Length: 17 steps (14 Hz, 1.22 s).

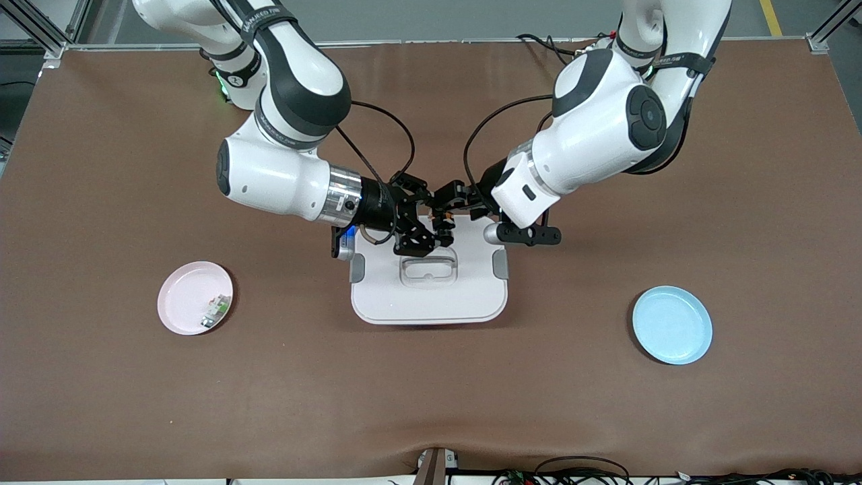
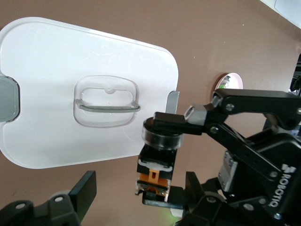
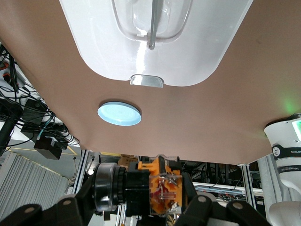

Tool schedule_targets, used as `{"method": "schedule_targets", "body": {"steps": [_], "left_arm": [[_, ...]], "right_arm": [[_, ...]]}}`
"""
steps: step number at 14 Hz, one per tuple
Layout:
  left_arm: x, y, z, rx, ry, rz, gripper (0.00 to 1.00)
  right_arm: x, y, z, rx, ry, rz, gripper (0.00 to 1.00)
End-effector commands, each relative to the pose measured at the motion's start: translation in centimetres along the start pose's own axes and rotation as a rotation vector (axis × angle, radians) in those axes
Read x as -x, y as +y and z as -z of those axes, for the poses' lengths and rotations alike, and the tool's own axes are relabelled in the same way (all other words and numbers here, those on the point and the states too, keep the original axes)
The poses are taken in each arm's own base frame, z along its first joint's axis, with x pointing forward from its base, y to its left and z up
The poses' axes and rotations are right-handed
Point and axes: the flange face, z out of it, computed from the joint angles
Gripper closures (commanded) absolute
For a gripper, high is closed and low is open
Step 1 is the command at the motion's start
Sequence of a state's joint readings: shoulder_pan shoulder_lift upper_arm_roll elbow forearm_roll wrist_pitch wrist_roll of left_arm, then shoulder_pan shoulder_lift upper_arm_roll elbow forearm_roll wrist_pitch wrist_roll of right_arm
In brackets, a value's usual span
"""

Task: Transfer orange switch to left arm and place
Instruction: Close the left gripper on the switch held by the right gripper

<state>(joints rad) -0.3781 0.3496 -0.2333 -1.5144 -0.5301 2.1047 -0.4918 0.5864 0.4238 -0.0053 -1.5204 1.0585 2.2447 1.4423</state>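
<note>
The tabletop (image 1: 101, 168) carries the box (image 1: 431, 296) at its centre, lid on. A blue plate (image 1: 672, 325) lies toward the left arm's end, and a pink plate (image 1: 192, 296) with a small green-and-white component (image 1: 215, 311) toward the right arm's end. Both my tools meet in the air over the box's edge nearest the arm bases. My right tool (image 2: 162, 160) is clamped shut on the orange switch (image 2: 157, 162). My left tool (image 2: 136, 190) stands open, its fingers (image 2: 84, 188) flanking the switch's lower end without closing on it.
</note>
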Motion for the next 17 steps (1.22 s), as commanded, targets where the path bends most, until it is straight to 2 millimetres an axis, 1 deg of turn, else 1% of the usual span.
{"method": "schedule_targets", "body": {"steps": [1, 3, 4, 6, 7, 8, 10, 13, 15, 17], "left_arm": [[-0.1, 0.6, -0.6, 0.010, 0.004, -0.013, 0.17], [0.0, 0.6, -0.7, 0.013, 0.010, -0.014, 0.21], [0.3, 0.7, -1.3, 0.009, 0.003, -0.017, 0.22], [0.2, 0.8, -1.4, 0.010, 0.009, -0.019, 0.28], [0.0, 0.7, -1.7, 0.012, 0.013, -0.016, 0.31], [-0.1, 0.7, -1.9, 0.013, 0.014, -0.015, 0.36], [0.1, 0.8, -2.1, 0.014, 0.013, -0.020, 0.54], [0.1, 0.8, -2.1, 0.014, 0.013, -0.014, 0.77], [0.2, 1.0, -2.1, 0.014, 0.013, -0.008, 0.84], [0.1, 0.9, -2.0, 0.015, 0.014, -0.005, 0.94]], "right_arm": [[0.5, -0.4, -0.1, -0.009, -0.008, 0.004, 0.76], [0.5, -0.4, -0.1, -0.009, -0.008, 0.004, 0.76], [0.5, -0.4, -0.1, -0.009, -0.008, 0.004, 0.76], [0.4, -0.4, -0.1, -0.008, -0.007, 0.005, 0.76], [0.5, -0.4, -0.1, -0.009, -0.008, 0.006, 0.76], [0.5, -0.4, -0.1, -0.009, -0.007, 0.007, 0.76], [0.4, -0.4, -0.1, -0.008, -0.007, 0.005, 0.76], [0.4, -0.4, -0.1, -0.008, -0.006, 0.007, 0.76], [0.4, -0.4, -0.2, -0.007, -0.005, 0.006, 0.76], [0.4, -0.4, -0.2, -0.007, -0.005, 0.006, 0.76]]}}
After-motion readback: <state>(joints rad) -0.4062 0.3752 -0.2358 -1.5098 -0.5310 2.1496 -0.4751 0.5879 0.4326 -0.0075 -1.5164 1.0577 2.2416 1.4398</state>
